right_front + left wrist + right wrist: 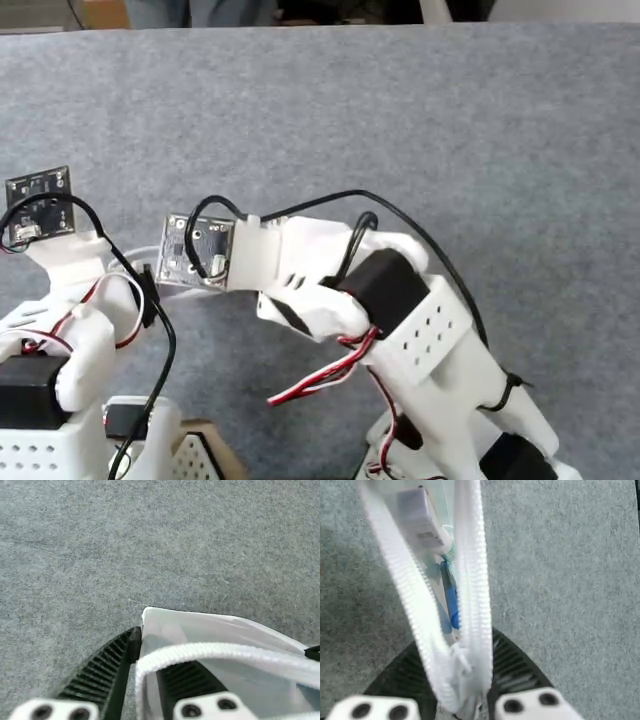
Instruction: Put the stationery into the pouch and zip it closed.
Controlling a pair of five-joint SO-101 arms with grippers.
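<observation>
Two arms hold translucent pouch [215, 630] between them over grey felt table [420, 120]. Left gripper [147, 647] pinches pouch's corner, one black finger either side of wall, just beneath white zipper [210, 652]. Right gripper [465, 652] clamps pouch at end where zipper halves meet; farther along, halves stand apart, mouth open. Inside pouch: blue pen [451, 605] beside pale block [420, 517]. From above, right arm [400, 310] stretches across toward left arm [70, 330].
</observation>
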